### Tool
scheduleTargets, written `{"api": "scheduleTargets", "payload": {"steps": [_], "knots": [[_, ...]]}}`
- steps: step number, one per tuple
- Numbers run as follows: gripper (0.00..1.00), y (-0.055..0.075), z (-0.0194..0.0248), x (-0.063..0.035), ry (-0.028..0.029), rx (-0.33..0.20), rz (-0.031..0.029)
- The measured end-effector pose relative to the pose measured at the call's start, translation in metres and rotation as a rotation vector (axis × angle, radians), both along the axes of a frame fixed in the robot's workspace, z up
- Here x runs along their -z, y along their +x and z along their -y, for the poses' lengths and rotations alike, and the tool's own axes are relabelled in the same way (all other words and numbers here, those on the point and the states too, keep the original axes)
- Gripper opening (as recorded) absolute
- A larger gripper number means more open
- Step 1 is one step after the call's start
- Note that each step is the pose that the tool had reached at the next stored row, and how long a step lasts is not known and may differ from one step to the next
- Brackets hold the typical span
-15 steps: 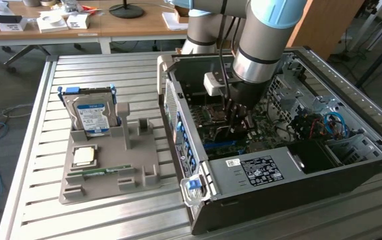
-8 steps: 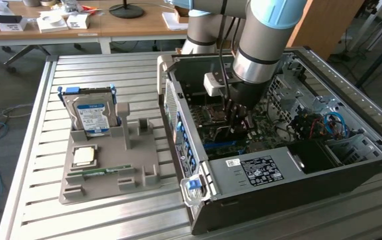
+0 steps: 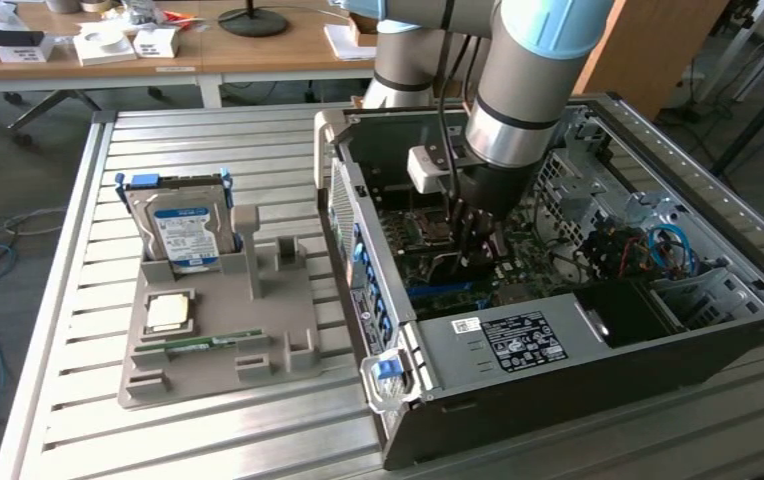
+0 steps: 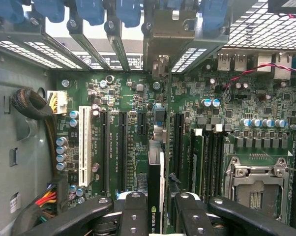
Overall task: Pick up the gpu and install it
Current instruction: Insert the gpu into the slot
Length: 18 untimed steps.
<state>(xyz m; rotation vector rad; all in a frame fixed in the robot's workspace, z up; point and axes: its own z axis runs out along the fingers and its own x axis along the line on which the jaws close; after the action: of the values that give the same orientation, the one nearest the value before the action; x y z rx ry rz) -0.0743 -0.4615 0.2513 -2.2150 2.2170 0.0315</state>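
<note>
The black two-fingered hand (image 4: 158, 206) grips the thin black gpu card (image 4: 154, 177) edge-down, its long axis parallel to the black slots (image 4: 124, 147) of the green motherboard (image 4: 197, 98) beneath (which slot, unclear).

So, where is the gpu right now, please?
In the wrist view the gpu stands edge-on between the hand's fingers, over the motherboard's slots, inside the computer case on the exterior view's right.
</note>
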Motion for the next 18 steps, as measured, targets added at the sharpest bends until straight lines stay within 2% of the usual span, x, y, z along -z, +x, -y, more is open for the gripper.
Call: {"api": "scheduleTargets", "payload": {"steps": [18], "knots": [[0.26, -0.0001, 0.0, -0.0021, 0.0001, 0.0, 0.0]]}}
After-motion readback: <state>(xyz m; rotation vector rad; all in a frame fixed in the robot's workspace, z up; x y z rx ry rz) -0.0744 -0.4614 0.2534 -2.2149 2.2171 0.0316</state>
